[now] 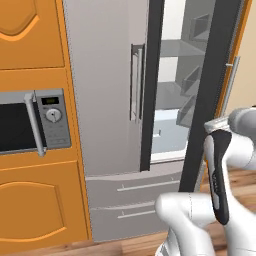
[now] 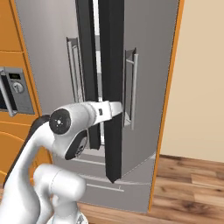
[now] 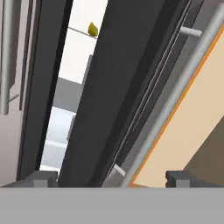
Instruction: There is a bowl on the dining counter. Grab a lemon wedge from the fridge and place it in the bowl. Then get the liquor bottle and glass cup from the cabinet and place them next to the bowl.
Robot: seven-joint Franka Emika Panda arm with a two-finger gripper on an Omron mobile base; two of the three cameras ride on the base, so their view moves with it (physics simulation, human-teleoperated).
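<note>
While the right door (image 3: 109,100) stands partly swung out, I'd clear its handle (image 3: 183,83) and push it wider before reaching in. My gripper (image 3: 111,179) is spread wide, holding nothing, tips straddling the door's edge and handle. The lemon (image 3: 92,29) sits on a fridge shelf, deep inside, well beyond the tips, through the narrow gap.

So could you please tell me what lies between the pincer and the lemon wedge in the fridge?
In the hand view, the open door's dark edge stands between the pincer and the wedge on its shelf.
</note>
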